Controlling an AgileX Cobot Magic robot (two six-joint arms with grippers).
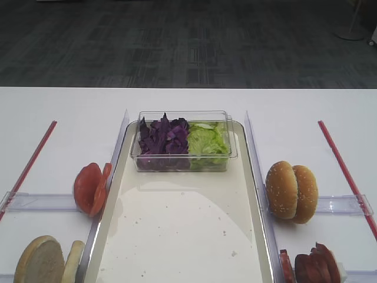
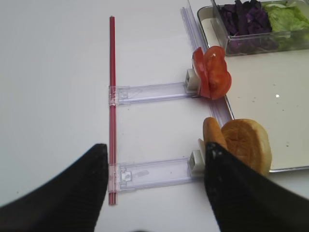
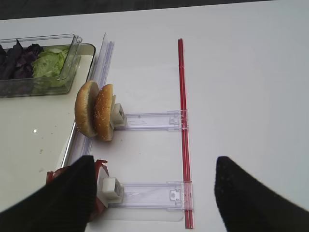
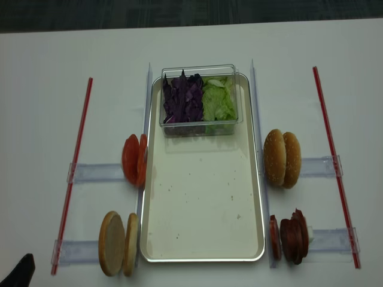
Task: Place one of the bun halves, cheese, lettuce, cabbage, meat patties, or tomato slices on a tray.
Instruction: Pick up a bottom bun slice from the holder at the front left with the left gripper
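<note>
- Tray (image 4: 200, 239) is seen mid-table (image 4: 36, 119), bare except for the clear box (image 4: 199, 95) at its far end, which holds cabbage (image 4: 182, 98) and lettuce (image 4: 218, 98).
- Nothing has been placed on the bare tray surface yet.
- Bun halves (image 4: 116, 244) are stood on edge just left of the tray's near corner; tomato slices (image 4: 134, 160) are racked on edge just beyond them.
- Meat patties (image 4: 293, 236) are stacked on edge off the right rim; sesame buns (image 4: 282, 158) sit farther up that side.
- Left gripper (image 2: 154, 183): jaws spread apart, nothing held, positioned near the bun halves.
- Right gripper (image 3: 152, 193): jaws spread apart, nothing held, positioned near the patties.
- Bun half is judged light, soft and easily crushed; it is best pinched gently across its flat faces near the upper edge.
- Tomato is judged slippery and floppy, so the bun is likely the easier pick.
</note>
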